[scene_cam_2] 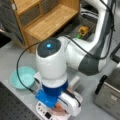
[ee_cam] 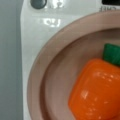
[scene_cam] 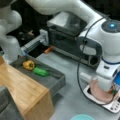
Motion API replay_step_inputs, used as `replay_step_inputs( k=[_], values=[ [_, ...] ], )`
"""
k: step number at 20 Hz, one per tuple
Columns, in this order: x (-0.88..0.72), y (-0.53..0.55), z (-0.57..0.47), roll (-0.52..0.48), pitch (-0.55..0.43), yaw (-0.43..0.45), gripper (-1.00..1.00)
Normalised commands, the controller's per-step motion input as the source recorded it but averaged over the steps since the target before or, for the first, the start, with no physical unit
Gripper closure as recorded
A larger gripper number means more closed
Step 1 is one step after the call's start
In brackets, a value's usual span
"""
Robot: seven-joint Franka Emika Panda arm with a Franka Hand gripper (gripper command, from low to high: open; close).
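Left to right in a front view: the grey tray [scene_cam: 53, 82] on the counter [scene_cam: 72, 100] holds a yellow pepper [scene_cam: 29, 65] and a green vegetable [scene_cam: 40, 72], well apart from the action. At that view's right, the arm drops onto a pink bowl [scene_cam: 98, 96] sitting on a white scale [scene_cam: 112, 106]. The wrist view puts you right over it: pink bowl rim [ee_cam: 37, 82] at left, orange pepper [ee_cam: 97, 92] with green stem [ee_cam: 112, 53] lying inside the bowl, toward the right. That orange pepper looks like a plastic toy: judge it light, hollow, stiff and glossy, so likely slippery on its rounded lobes. You'd do best to grip across the body's widest part, not the stem, which looks small and off to one side. The pincer sits low over the bowl, hidden behind the wrist body in both front views and out of frame in the wrist view; it is fully open, but you cannot tell whether it touches the pepper. A teal bowl [scene_cam_2: 22, 77] rests on the counter to the left in a front view.
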Motion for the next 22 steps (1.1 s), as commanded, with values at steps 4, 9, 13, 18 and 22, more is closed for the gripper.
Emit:
replay_step_inputs(
  k=[4, 9, 13, 18, 22],
  values=[
    [0.08, 0.00, -0.04, -0.228, 0.069, 0.016, -1.00],
    [-0.02, 0.01, -0.07, -0.237, 0.064, 0.012, -1.00],
    [-0.10, 0.03, -0.13, -0.248, 0.047, 0.000, -1.00],
    [-0.06, 0.03, -0.08, -0.244, 0.018, -0.002, -1.00],
    [-0.03, 0.04, -0.04, -0.241, 0.000, -0.002, -1.00]
  ],
)
